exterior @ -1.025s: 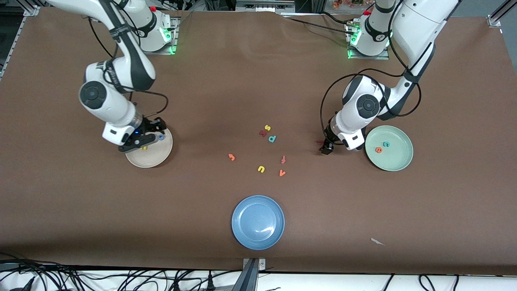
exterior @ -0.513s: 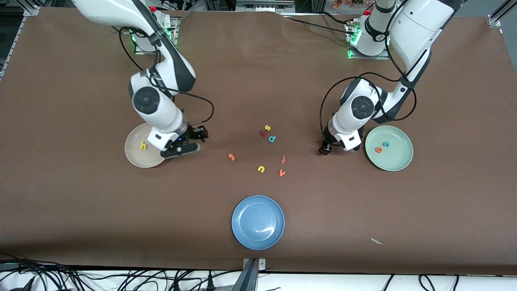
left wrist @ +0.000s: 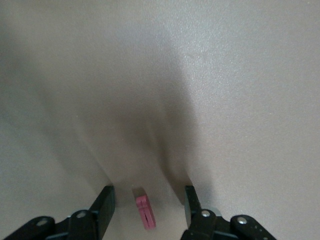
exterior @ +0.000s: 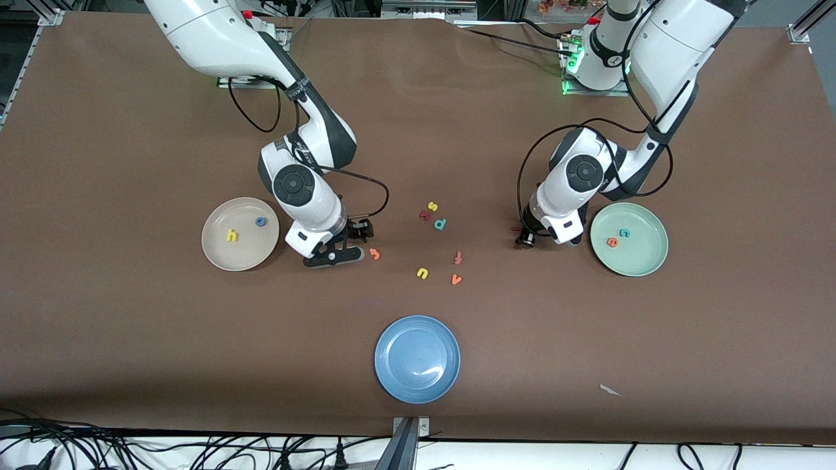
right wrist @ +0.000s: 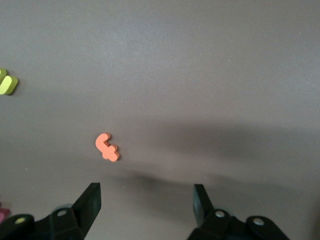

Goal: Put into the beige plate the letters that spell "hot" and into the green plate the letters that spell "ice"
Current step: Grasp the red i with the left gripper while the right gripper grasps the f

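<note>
The beige plate (exterior: 243,253) holds the yellow "h" (exterior: 231,235) and the blue "o" (exterior: 260,222). Beside it, my right gripper (exterior: 339,251) (right wrist: 146,188) hangs open and empty, low over the table. The orange "t" (exterior: 374,253) (right wrist: 107,148) lies just ahead of its fingertips. The green plate (exterior: 639,260) holds the teal "c" (exterior: 624,232) and the orange "e" (exterior: 612,242). My left gripper (exterior: 524,238) (left wrist: 148,192) is down at the table beside that plate. The dark red "i" (left wrist: 145,214) lies between its open fingers, with a gap on each side.
Loose letters lie mid-table: a yellow "s" (exterior: 432,206), a dark red letter (exterior: 424,215), a teal "d" (exterior: 440,224), a redder "t"-like letter (exterior: 458,258), a yellow "u" (exterior: 422,273) and an orange "v" (exterior: 456,279). A blue plate (exterior: 417,358) sits nearest the front camera.
My right arm has swung from over the beige plate to beside the orange "t", uncovering the plate. My left gripper has stayed low over the "i", shifting only slightly.
</note>
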Action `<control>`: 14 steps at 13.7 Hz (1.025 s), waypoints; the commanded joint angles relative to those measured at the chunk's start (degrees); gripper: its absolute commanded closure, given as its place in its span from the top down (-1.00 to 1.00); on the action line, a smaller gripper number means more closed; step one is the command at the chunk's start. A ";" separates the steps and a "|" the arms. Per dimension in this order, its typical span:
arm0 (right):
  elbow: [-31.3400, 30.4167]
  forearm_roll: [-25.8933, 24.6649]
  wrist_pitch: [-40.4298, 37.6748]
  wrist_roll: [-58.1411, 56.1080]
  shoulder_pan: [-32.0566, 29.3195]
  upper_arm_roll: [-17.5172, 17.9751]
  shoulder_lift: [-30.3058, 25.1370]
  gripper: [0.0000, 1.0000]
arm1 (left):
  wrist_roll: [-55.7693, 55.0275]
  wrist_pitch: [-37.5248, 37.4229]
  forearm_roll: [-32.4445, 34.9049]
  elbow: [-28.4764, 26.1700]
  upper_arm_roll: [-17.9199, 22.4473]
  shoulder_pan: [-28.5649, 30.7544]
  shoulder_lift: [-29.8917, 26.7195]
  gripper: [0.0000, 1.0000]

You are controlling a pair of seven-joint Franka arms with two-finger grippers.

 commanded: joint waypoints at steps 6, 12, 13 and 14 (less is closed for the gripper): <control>8.31 -0.26 0.89 4.74 8.23 -6.00 7.51 0.62 | -1.69 0.28 2.37 0.48 0.33 -0.41 0.60 0.02; 8.31 -1.23 3.27 4.74 8.76 -6.00 9.18 0.45 | -1.17 0.01 2.54 1.10 0.24 -0.76 0.51 -0.93; 8.31 -1.23 3.45 4.82 8.93 -6.00 9.27 0.43 | -1.17 -0.33 4.20 1.10 0.24 -0.76 0.51 -1.00; 8.31 -1.23 3.54 4.82 9.02 -6.00 9.27 0.38 | -1.25 -0.34 6.48 1.10 0.07 -0.67 0.51 -1.00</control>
